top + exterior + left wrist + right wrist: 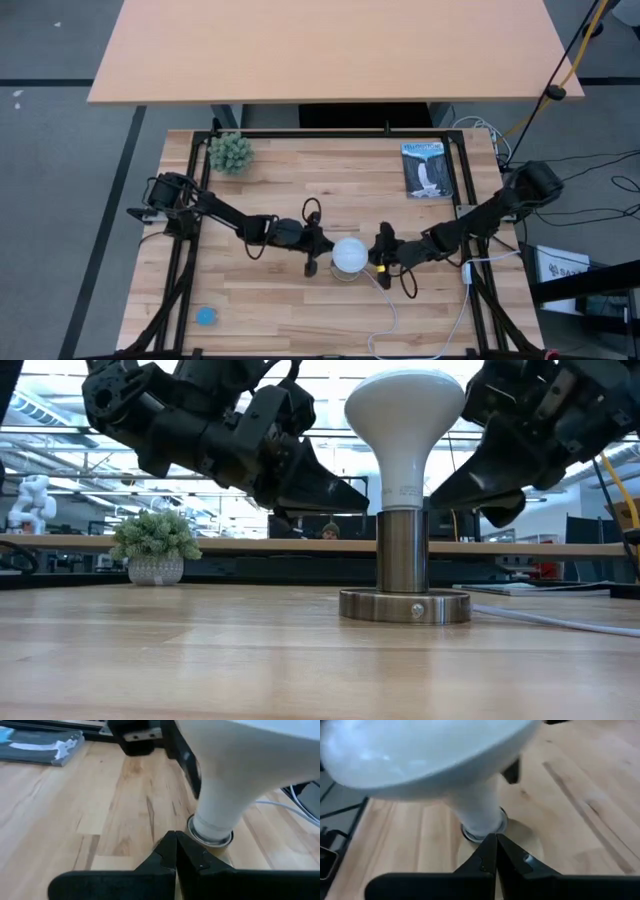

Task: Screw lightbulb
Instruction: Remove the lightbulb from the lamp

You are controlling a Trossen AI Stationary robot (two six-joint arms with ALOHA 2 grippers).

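The white lightbulb [404, 420] stands upright with its narrow end down in a steel socket tube [402, 550] on a round base [404, 606], at the table's middle [349, 254]. My left gripper [312, 258] is shut, and its tips are close beside the bulb's neck on the left [175, 840]. My right gripper [383, 256] is shut, and its tips are close beside the neck on the right [495, 840]. In the low view the shut fingers slant down toward the neck from both sides. The screw base is hidden inside the socket.
A thin white cord [388, 300] runs from the socket toward the near edge. A small potted plant [231, 152] stands at the far left, and a book [427, 169] lies at the far right. A small blue disc [206, 316] lies at the near left.
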